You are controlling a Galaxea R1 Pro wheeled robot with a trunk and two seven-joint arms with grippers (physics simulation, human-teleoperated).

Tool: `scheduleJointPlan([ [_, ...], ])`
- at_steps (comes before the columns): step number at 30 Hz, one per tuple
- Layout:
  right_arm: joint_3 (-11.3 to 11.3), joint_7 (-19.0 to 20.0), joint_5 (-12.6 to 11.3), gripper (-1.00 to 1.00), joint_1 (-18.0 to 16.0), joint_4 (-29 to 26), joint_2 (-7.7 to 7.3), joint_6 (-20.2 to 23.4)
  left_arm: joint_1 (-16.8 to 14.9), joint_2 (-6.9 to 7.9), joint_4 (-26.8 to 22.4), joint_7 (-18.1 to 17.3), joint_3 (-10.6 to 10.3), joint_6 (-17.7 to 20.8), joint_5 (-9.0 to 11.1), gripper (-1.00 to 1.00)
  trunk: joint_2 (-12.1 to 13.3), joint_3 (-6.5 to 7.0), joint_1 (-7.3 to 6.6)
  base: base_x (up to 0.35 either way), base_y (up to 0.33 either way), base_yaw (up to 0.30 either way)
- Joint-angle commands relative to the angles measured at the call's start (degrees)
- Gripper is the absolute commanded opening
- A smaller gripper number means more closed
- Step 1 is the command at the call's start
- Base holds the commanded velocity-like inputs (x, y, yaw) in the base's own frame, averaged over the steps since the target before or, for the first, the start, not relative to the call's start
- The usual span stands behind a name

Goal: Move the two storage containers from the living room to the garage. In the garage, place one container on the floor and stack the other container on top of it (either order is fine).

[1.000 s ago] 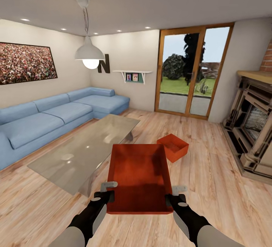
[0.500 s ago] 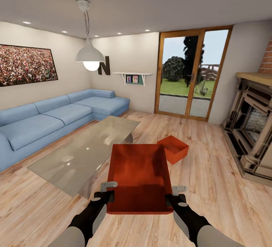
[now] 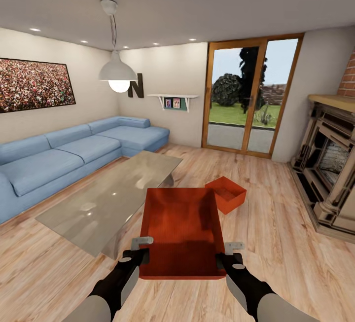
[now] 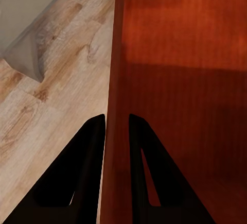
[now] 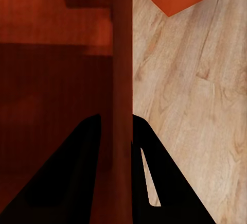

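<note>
gripping the near container (image 3: pixel 181 231) by its side walls, left gripper (image 3: pixel 142 249) and right gripper (image 3: pixel 226 255) pinching, second container (image 3: pixel 226 193) beyond

both my arms reach forward, low and about level. my left gripper (image 3: pixel 141 248) pinches the left wall of the held container (image 3: pixel 181 228), one finger each side; my right gripper (image 3: pixel 228 254) clamps the right wall likewise.
</note>
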Motion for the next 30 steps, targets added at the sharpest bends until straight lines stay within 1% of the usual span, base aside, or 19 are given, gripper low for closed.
scheduleJointPlan([
  [1,-0.57,0.05,-0.63,-1.00,0.00,-0.16,-0.01,0.03,0.00,0.01,-0.22,0.60,1.18,0.42,-0.93,-1.00,-0.05,-0.02,0.02,0.000,0.000,0.000],
  [12,-0.55,0.18,-0.55,-1.00,-0.01,-0.16,-0.01,0.08,0.00,0.01,-0.22,0.60,1.18,0.42,-0.94,-1.00,-0.05,-0.02,0.02,0.000,0.000,0.019],
  [18,-0.58,0.12,-0.54,-1.00,-0.01,-0.16,-0.01,0.10,0.00,0.01,-0.29,0.60,1.18,0.42,-0.95,-1.00,-0.05,-0.02,0.02,0.000,0.000,0.214],
  [30,-0.59,0.07,-0.54,-1.00,-0.01,-0.16,-0.01,0.08,0.00,0.01,-0.37,0.60,1.16,0.42,-0.94,-1.00,-0.05,-0.02,0.02,0.000,0.000,0.264],
])
